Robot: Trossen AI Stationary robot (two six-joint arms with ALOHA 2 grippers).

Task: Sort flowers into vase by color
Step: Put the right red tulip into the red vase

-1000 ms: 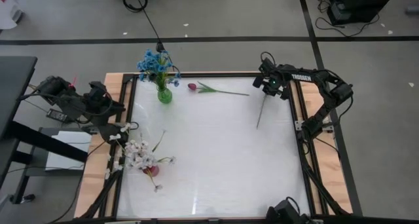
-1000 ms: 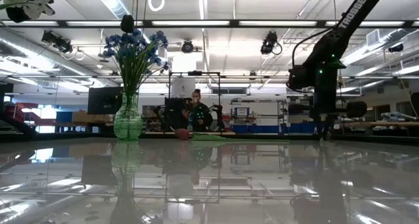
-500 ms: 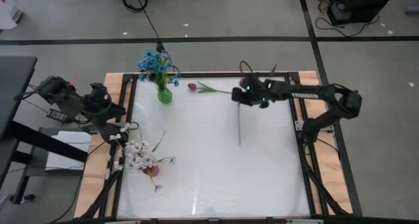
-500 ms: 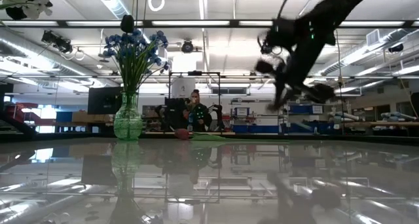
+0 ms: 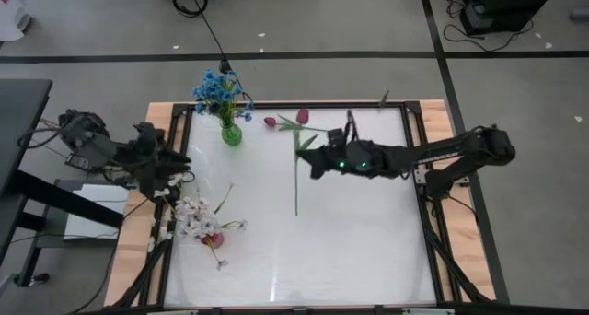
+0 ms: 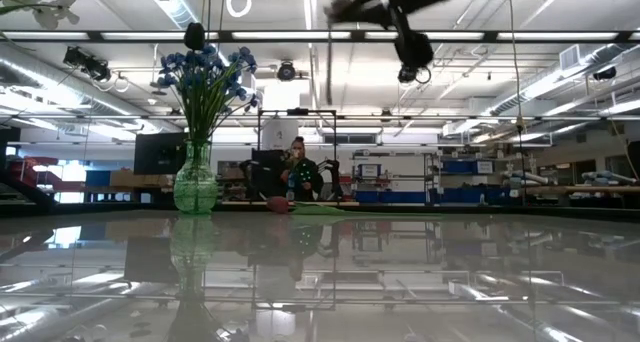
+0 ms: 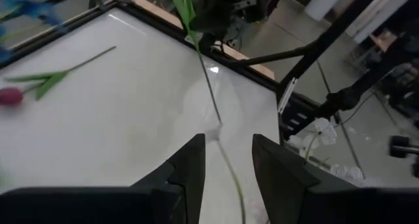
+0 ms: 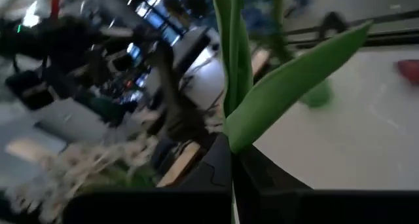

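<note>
Right gripper [image 5: 316,165], clamped on a tulip stem [image 5: 296,181], has swung it from the table's edge toward the green vase [image 5: 231,134], while the left gripper [image 5: 175,168] waits half-open.

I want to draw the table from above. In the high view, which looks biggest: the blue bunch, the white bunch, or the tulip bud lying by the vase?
1. White bunch and blue bunch: the white one looks biggest.
2. Tulip bud: clearly smallest.

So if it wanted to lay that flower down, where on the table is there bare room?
The near half of the white table is bare. It is crowded at the far edge around the green vase and the lying tulip, and at the left side by the white blossoms. The right gripper holds its flower over the middle.
</note>
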